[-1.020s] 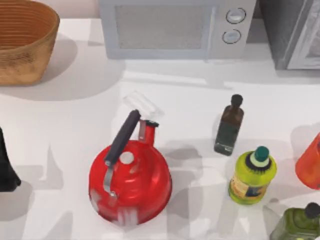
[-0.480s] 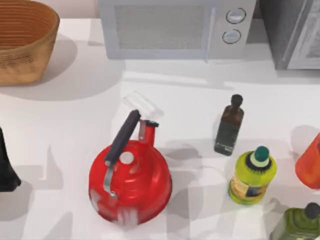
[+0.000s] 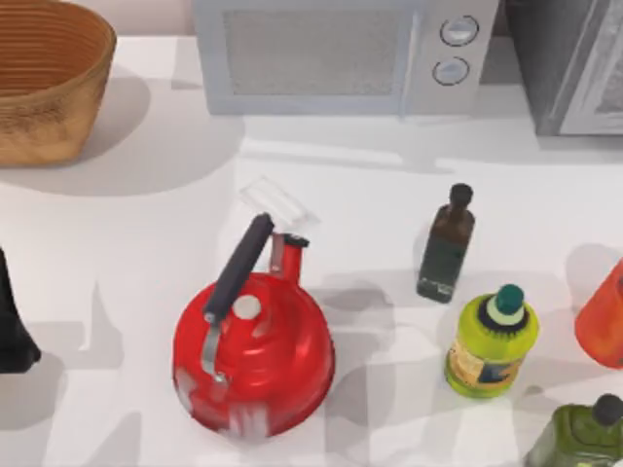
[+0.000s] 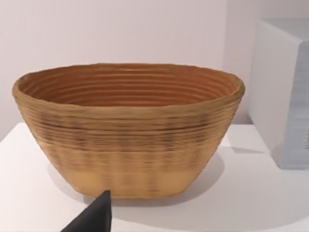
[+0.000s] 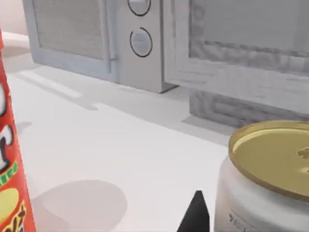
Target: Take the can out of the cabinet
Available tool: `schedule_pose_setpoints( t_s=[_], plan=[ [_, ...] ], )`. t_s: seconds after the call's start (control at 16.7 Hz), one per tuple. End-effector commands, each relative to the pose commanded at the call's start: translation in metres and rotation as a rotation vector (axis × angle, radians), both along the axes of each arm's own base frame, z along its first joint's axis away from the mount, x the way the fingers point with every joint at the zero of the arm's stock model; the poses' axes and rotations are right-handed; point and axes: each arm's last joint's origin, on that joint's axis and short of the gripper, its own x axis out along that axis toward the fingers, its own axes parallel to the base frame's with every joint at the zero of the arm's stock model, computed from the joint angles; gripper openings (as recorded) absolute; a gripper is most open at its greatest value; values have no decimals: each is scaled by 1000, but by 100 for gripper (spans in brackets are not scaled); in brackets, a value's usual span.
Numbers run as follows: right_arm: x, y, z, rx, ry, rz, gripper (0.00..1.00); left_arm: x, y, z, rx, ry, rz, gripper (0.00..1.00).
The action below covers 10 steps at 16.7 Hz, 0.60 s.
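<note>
Can [image 5: 270, 179] with a gold lid stands upright on the white table [image 5: 120, 145], its long axis vertical and the lid facing up, in front of the grey cabinet [image 5: 251, 53] and outside it. One dark fingertip [image 5: 195, 212] of the right gripper shows just beside the can; whether this gripper is released or clenched, I cannot tell. A red-orange tube container [image 5: 9, 159] stands farther from the can. The microwave [image 3: 341, 53] stands beside the cabinet [image 3: 574, 63], at the back wall. In front of the microwave on the table are a red kettle [image 3: 255, 355], a dark glass bottle [image 3: 446, 243], a yellow-green bottle [image 3: 492, 342] and an olive-green bottle [image 3: 582, 433]. A woven basket [image 4: 128, 128] stands left of the microwave. The left arm [image 3: 12, 326] is parked in front of the basket; its grip state I cannot tell.
</note>
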Motion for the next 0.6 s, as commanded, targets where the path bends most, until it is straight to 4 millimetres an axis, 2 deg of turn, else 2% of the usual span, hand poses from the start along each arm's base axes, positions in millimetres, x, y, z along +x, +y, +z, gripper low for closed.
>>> schedule_pose_setpoints(
  t_s=[0.18,0.42,0.48,0.6],
  plan=[
    [-7,-7,-15,4,-5,28,0,0,0,0,0,0,0,100],
    [-8,-7,-16,4,-5,30,0,0,0,0,0,0,0,100],
    [9,-27,-22,36,34,-92,0,0,0,0,0,0,0,100],
    [10,-21,-22,30,28,-71,0,0,0,0,0,0,0,100]
  ],
)
